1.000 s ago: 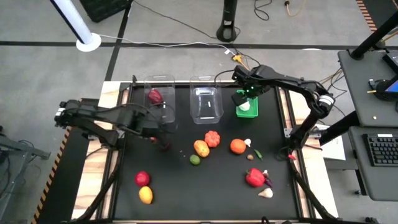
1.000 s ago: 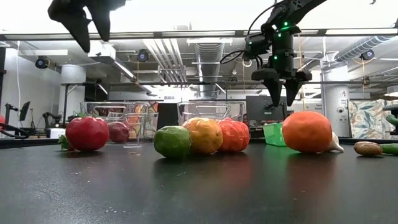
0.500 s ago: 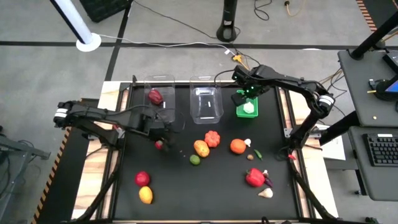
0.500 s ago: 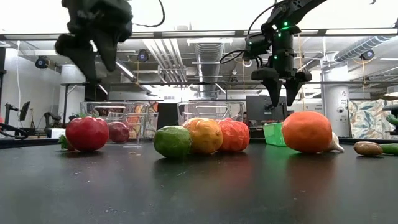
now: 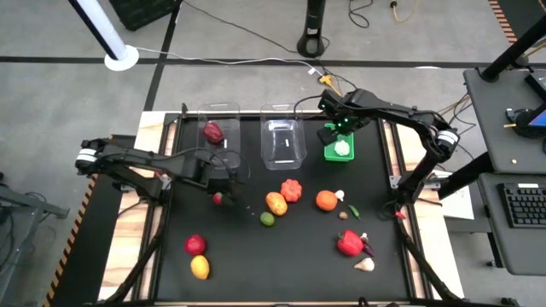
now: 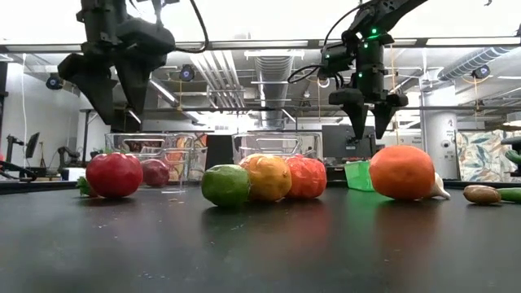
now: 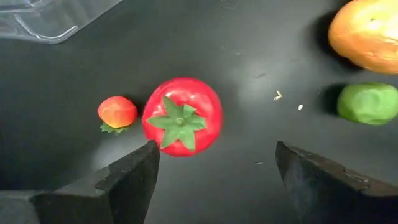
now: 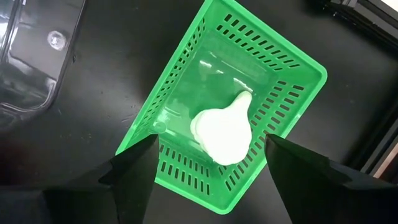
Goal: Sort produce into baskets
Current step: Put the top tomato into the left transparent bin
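Note:
A red tomato with a green stalk [image 7: 181, 116] lies on the black table, with a small orange-red berry [image 7: 117, 112] beside it. My left gripper [image 7: 214, 171] hangs open above the tomato, clear of it; it also shows in the high view [image 5: 222, 182] and the low view [image 6: 114, 106]. My right gripper [image 8: 211, 171] hangs open and empty over the green mesh basket [image 8: 283, 106], which holds a white garlic piece [image 8: 222, 132]. Two clear tubs stand at the back: the left one [image 5: 223, 113] holds a dark red piece [image 5: 212, 131], and the right one [image 5: 284, 153] shows nothing inside.
Mid-table lie a lime [image 5: 267, 219], a yellow-orange fruit [image 5: 275, 203], a red-orange piece [image 5: 292, 190] and an orange [image 5: 325, 199]. At the near left are a red fruit [image 5: 195, 245] and a yellow one [image 5: 200, 268]. At the near right are a red pepper [image 5: 349, 243] and garlic [image 5: 364, 264].
My left gripper has come down and gone a little toward the table's back edge, and now hangs over the tomato, still open. My right gripper has kept still over the green basket.

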`<state>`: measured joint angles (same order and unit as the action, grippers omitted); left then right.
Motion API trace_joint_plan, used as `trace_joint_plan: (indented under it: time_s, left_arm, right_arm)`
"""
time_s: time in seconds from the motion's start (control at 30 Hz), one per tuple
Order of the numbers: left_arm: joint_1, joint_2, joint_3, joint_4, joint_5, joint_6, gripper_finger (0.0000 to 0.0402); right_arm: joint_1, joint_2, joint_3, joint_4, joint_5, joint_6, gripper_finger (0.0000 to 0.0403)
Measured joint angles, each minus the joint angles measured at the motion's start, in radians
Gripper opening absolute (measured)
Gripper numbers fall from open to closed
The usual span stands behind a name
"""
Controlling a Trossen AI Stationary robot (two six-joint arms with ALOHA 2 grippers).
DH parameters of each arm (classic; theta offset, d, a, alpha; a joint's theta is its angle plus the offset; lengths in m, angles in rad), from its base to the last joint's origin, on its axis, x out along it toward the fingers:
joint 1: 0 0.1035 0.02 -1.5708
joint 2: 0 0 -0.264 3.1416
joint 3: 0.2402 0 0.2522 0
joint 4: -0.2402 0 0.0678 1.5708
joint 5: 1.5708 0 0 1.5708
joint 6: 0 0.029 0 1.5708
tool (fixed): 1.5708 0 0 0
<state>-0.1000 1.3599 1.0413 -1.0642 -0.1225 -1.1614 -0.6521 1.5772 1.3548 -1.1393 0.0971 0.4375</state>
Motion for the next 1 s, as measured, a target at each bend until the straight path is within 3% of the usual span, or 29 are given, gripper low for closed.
trace_joint_plan:
  time_s: [0.47, 1.0]
  left_arm:
    - [0.012, 0.004, -0.147, 0.147, -0.061, -0.004, 0.0302]
    - [0.013, 0.004, -0.25, 0.27, -0.06, -0.045, 0.0302]
  right_arm:
    - [0.0, 0.0, 0.0, 0.001, -0.002, 0.001, 0.0286]
    - [0.0, 0.0, 0.0, 0.003, -0.003, 0.001, 0.0288]
